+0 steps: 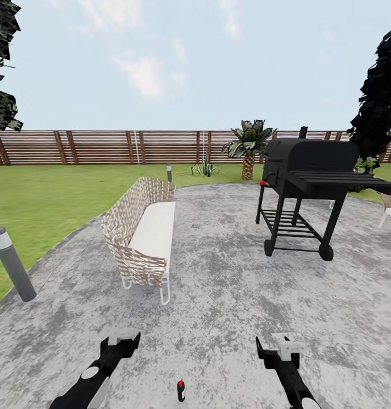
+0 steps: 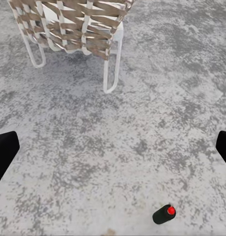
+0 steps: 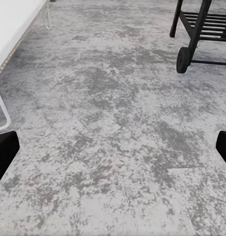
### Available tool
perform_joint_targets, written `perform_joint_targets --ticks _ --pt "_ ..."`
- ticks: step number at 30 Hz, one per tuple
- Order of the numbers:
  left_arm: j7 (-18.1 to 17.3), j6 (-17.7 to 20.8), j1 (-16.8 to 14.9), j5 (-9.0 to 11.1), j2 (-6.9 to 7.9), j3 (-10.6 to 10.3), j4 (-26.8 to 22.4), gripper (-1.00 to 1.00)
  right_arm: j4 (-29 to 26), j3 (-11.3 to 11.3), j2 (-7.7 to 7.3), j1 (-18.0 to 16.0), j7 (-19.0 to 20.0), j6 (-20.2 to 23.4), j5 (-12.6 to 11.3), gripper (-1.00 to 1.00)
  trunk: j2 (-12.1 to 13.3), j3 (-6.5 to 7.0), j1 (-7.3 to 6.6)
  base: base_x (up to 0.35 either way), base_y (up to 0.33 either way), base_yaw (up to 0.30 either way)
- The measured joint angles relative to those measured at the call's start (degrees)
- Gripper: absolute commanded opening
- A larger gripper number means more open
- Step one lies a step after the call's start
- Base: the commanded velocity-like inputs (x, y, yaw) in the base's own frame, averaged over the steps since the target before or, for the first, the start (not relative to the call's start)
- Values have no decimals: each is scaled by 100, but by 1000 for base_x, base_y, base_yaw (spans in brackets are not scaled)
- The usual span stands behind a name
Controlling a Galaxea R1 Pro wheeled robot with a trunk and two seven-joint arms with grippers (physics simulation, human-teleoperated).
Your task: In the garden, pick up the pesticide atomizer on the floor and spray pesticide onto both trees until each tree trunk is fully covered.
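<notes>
While standing upright on the grey paving (image 1: 229, 295) at six o'clock in the head view, between the two arms, waiting untouched: the small dark spray bottle (image 1: 181, 390) with its red top. Hovering above the floor at seven o'clock, left claw (image 1: 123, 336) spread wide and empty; hovering at five o'clock, right claw (image 1: 279, 347) likewise released, gripping nothing. Judging progress as barely begun: bottle not yet picked up, no spraying done, both trunks still to be covered. Sitting at eleven o'clock of the bottle, a wicker chair (image 1: 141, 230); at one o'clock, a black grill (image 1: 309, 170). Showing no readable label, brand or writing anywhere.
</notes>
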Motion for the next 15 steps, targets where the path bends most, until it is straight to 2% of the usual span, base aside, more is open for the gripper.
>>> perform_joint_targets --ticks 4,15 --pt "11 5 -19 -14 -7 -8 1 100 4 -7 4 0 6 3 -2 100 0 0 0 0 0 -201" --pt "30 15 -33 -26 -17 -10 9 100 13 -19 3 0 0 4 -4 100 0 -15 0 0 0 -274"
